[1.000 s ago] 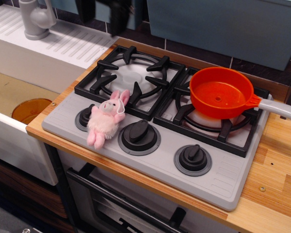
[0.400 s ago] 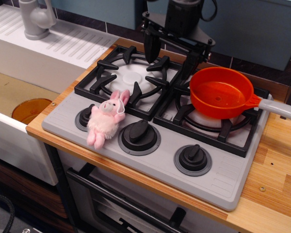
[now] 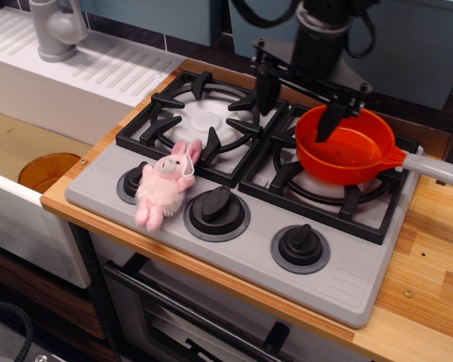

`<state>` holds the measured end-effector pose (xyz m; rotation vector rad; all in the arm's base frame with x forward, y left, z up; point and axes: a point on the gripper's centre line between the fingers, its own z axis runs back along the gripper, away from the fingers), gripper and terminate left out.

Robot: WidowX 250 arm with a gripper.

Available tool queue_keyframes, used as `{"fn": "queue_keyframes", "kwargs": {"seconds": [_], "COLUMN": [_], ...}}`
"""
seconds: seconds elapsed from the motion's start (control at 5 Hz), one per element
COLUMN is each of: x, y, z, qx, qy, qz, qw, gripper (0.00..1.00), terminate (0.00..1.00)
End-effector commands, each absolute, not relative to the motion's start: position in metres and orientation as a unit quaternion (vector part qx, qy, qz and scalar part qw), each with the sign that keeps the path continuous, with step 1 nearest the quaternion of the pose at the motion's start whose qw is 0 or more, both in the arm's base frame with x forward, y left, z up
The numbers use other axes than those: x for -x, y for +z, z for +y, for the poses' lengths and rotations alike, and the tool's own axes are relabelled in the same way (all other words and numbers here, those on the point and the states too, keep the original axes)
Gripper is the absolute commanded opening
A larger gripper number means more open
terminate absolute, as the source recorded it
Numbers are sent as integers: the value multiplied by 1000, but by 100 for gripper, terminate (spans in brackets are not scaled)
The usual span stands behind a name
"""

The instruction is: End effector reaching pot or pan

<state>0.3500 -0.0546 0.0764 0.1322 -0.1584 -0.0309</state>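
Note:
A bright orange saucepan [image 3: 346, 154] with a long light-grey handle [image 3: 436, 170] sits on the right burner of the toy stove. My black gripper [image 3: 297, 110] hangs over the pan's back left rim. Its prongs are spread wide on the crossbar. The left prong [image 3: 266, 94] is outside the pan over the grate, and the right prong [image 3: 329, 122] reaches down over the pan's inside. The gripper is open and holds nothing.
A pink plush bunny [image 3: 164, 185] lies by the front left knob. The stove [image 3: 234, 226] has black grates and three knobs. A grey faucet [image 3: 54, 29] and sink stand at the left, with an amber bowl [image 3: 47, 170] down in the basin.
The gripper came into view from the top, then moved right and down from over the gap between the burners to the pan's back rim. The pan and the bunny have not moved.

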Motion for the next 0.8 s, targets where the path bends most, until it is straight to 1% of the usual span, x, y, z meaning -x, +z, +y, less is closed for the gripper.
{"fn": "queue_keyframes", "kwargs": {"seconds": [0.0, 0.4, 0.6], "x": [-358, -365, -367], "y": [80, 50, 43], "z": [-62, -55, -48], "qx": [-71, -58, -42], "qy": [-4, -11, -17], "qz": [-110, -141, -136], "qw": [991, 988, 990], "gripper": [100, 100, 100], "terminate": [0, 0, 0]}}
